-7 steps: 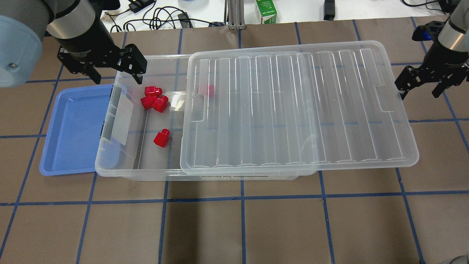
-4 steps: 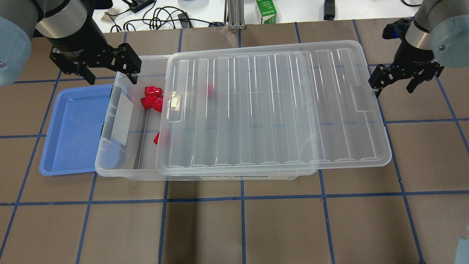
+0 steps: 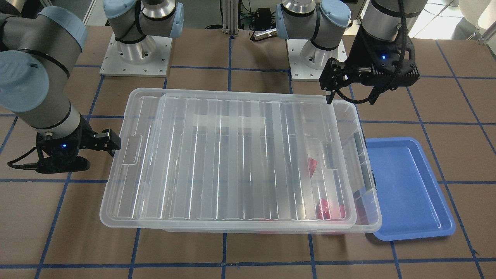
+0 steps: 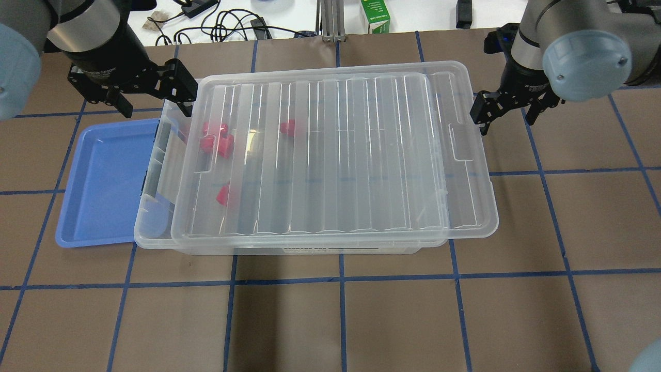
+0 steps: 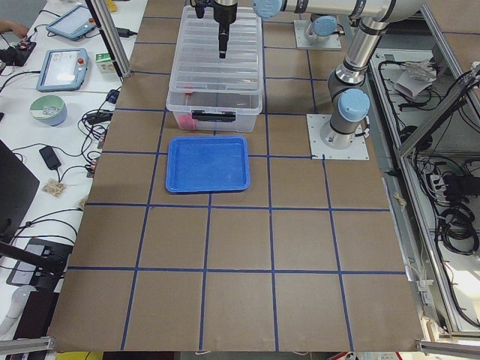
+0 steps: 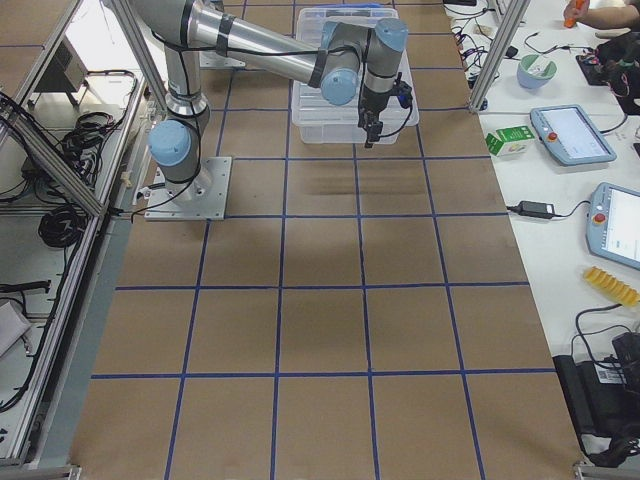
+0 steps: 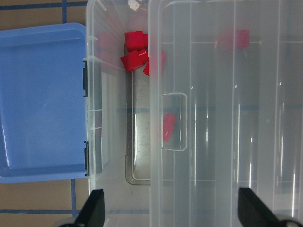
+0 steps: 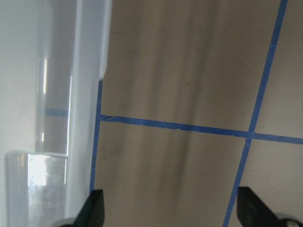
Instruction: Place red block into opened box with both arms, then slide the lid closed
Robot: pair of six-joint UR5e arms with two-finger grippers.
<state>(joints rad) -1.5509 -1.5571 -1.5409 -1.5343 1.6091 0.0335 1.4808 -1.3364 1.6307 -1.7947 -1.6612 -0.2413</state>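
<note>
Several red blocks (image 4: 223, 195) (image 7: 132, 60) (image 3: 323, 209) lie in the clear box (image 4: 151, 238) (image 3: 374, 193) (image 7: 93, 118), most of them blurred under the ribbed lid (image 4: 335, 155) (image 3: 232, 155) (image 7: 227, 142). The lid covers nearly all of the box; a narrow strip at the end by the tray stays uncovered. Above that end's back corner hangs my left gripper (image 4: 155, 103) (image 3: 350, 97) (image 7: 171, 213), open and holding nothing. My right gripper (image 4: 506, 120) (image 8: 173, 213) is open beside the lid's other short end (image 8: 90, 94), one finger close against its edge.
A shallow blue tray (image 4: 103, 181) (image 3: 407, 190) (image 5: 208, 163) lies against the box's uncovered end. Cables and a green carton (image 4: 375, 15) sit beyond the table's far edge. Brown mat with blue grid lines surrounds the box.
The lid has slid left across the box and now covers most of the red blocks. My right gripper has followed its short end leftward. The left gripper has barely shifted.
</note>
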